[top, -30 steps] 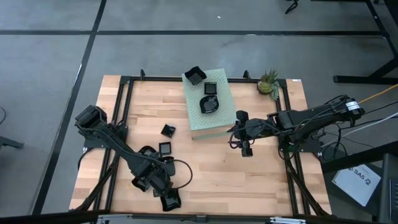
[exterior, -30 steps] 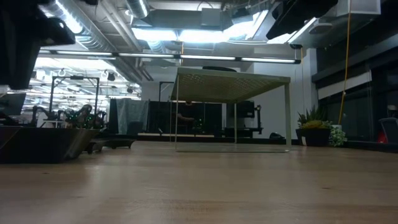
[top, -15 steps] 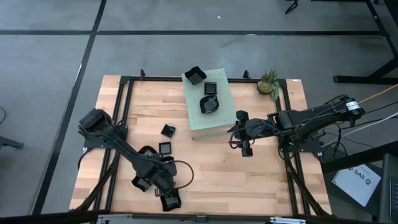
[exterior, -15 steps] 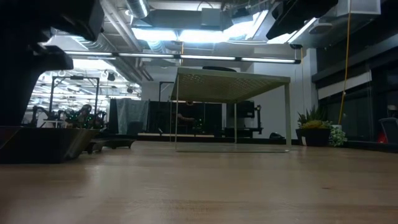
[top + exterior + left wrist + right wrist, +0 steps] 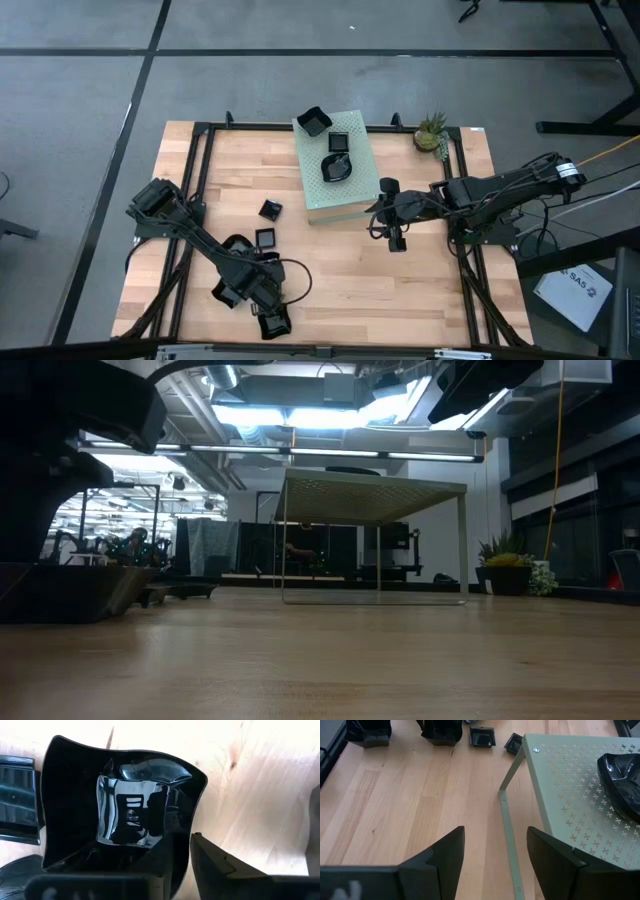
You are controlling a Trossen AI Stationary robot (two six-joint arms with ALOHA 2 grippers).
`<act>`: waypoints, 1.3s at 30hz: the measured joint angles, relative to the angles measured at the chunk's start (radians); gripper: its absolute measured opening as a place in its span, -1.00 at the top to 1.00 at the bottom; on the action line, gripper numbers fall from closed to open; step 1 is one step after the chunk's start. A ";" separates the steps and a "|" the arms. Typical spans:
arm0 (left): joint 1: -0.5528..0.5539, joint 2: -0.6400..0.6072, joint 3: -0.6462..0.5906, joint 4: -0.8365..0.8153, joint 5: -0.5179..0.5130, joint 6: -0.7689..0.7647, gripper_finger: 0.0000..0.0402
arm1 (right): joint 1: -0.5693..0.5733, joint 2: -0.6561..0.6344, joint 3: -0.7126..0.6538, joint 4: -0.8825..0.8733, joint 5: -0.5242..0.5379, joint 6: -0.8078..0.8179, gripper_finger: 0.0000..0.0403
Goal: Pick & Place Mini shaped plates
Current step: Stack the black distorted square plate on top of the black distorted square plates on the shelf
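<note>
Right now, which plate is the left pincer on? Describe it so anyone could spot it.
Start at the wooden table and go to the group of plates below the left arm. The left pincer is at a black dish there, right beside the nearer of the two small square dishes farther back; it has a wavy, flared rim.

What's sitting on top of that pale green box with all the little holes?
Three glossy black plates rest on the green box: a square dish overhanging its far corner, a small square plate mid-top, and a wavy dish nearer. Whatever lies underneath the top is hidden from above.

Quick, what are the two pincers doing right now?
Left pincer: over a black plate right beside a small square one, one finger inside it; grip cannot be told.
Right pincer: open, holding nothing.
</note>
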 joint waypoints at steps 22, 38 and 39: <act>0.000 -0.004 0.212 -0.185 -0.022 -0.010 0.99 | 0.000 0.000 0.000 0.000 0.000 -0.004 -0.05; 0.031 -0.023 0.484 -0.525 -0.173 -0.088 0.99 | 0.000 0.000 0.000 0.001 0.000 -0.028 -0.05; 0.037 -0.023 0.502 -0.539 -0.186 -0.081 0.99 | 0.000 0.000 0.000 0.001 0.000 -0.028 -0.05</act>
